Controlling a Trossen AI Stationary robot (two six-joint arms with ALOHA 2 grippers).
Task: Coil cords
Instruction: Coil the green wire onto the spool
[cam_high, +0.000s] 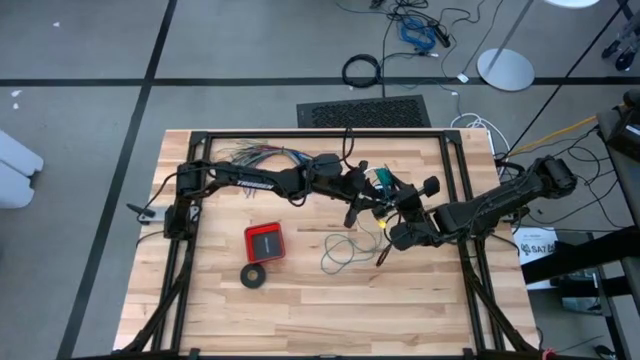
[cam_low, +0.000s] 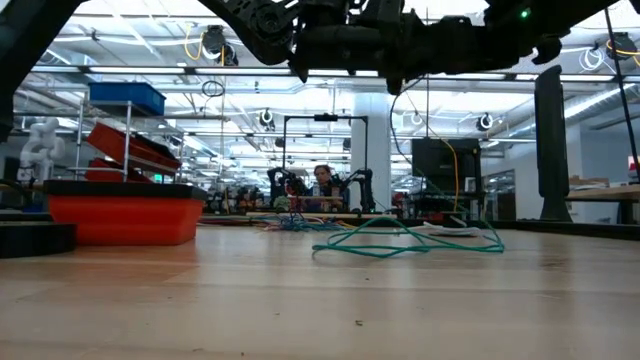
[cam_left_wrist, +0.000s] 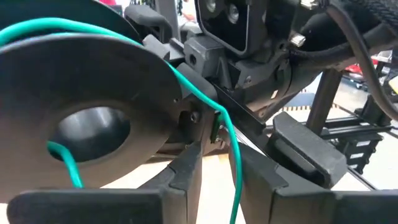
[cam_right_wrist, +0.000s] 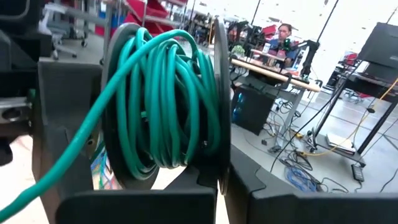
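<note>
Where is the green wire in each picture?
High view: green wire lies loose on the table's middle, below the two hands.
Low view: a loose tangle on the tabletop, middle right.
Left wrist view: strand running off a dark spool.
Right wrist view: wound on the spool.
Shared landmark: the spool.

Nothing here is clear enough to read for sure. Small light letters along the left arm (cam_high: 262, 183), too tiny to make out. Dark letters on a white box (cam_high: 538, 243) past the table's right edge, too small to tell. Nothing to read in the low view or the two wrist views.
</note>
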